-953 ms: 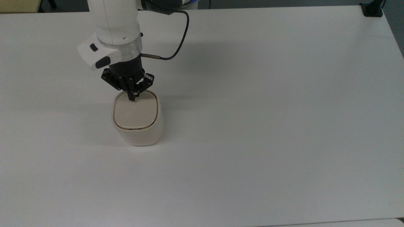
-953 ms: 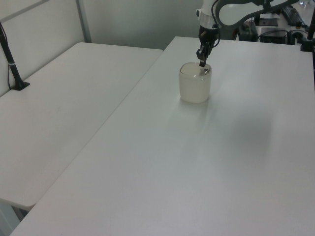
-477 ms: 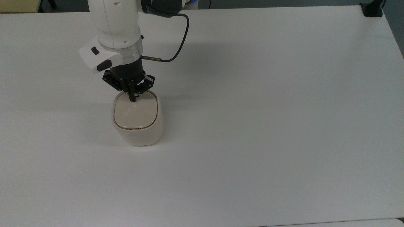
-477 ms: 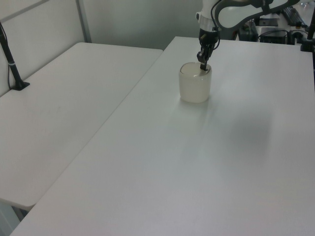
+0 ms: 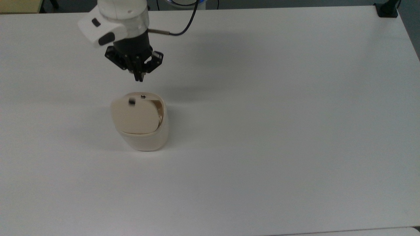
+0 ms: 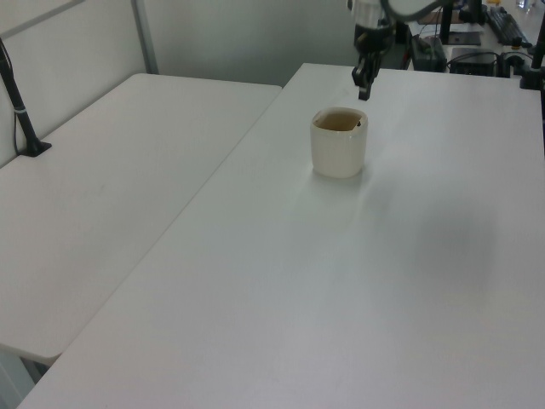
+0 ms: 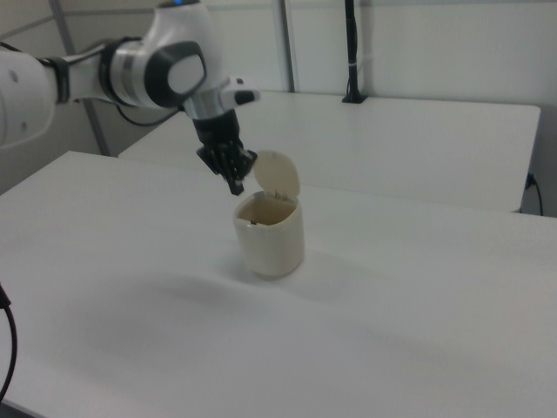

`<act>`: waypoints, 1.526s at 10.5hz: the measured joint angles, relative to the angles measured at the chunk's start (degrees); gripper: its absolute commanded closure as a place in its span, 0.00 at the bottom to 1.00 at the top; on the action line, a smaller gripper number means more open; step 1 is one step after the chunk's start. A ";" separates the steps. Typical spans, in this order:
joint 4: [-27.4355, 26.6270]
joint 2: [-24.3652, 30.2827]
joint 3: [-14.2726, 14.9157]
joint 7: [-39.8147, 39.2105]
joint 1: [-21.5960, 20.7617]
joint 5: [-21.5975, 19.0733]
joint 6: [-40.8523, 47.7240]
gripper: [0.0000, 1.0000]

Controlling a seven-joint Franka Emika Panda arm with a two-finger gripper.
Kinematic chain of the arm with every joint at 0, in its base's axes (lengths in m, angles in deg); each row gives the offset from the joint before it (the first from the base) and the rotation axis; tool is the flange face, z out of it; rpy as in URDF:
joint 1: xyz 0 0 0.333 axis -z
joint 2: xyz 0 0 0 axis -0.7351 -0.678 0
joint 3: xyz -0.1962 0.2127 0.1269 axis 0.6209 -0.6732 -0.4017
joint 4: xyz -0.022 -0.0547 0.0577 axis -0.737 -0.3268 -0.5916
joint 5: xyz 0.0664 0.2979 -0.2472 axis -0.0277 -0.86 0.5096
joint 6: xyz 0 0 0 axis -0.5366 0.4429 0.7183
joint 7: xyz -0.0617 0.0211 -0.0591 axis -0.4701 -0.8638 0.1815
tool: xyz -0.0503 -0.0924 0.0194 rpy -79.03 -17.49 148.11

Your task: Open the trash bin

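Note:
The cream-beige trash bin (image 5: pixel 144 139) stands on the white table (image 5: pixel 279 131), left of centre in the top view. Its hinged lid (image 5: pixel 134 118) is swung up, with the small black latch (image 5: pixel 132 102) at its free edge. In the right view the lid (image 7: pixel 277 176) stands nearly upright behind the open mouth of the bin (image 7: pixel 271 239). My gripper (image 5: pixel 139 78) hangs in the air above and beyond the bin's far rim, touching nothing, its fingers shut with nothing between them. It is also seen as the gripper (image 6: pixel 364 92) in the left view and the gripper (image 7: pixel 237 185) in the right view.
A dark cable (image 5: pixel 183 28) runs from the wrist toward the table's far edge. A black clamp (image 5: pixel 387 9) sits at the far right corner. A second white table (image 6: pixel 111 187) adjoins on the left view's left, with a black post (image 6: pixel 21 115).
The gripper, which was pressing its shut fingertips on the lid's far edge, has lifted up and away. The lid has sprung from flat to raised.

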 measured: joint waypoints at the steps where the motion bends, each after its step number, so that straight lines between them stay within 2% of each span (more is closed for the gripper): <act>1: 0.07 2.65 -0.41 0.00 -0.69 0.00 3.34 0.89; 2: 0.04 4.98 -0.59 0.00 -2.00 0.00 6.75 0.89; 4: -0.02 8.72 -0.71 0.01 -4.92 0.00 11.96 0.80; 6: -0.53 11.76 -0.76 0.02 -7.42 0.00 16.12 0.53; 7: -1.07 12.27 -0.78 0.02 -7.79 0.00 16.81 0.32; 8: -1.66 12.41 -0.77 0.02 -7.84 0.00 16.87 0.04; 9: -2.07 12.41 -0.77 0.01 -7.82 0.00 16.87 0.00; 16: -2.23 12.54 -0.59 0.01 -7.72 0.31 16.87 0.00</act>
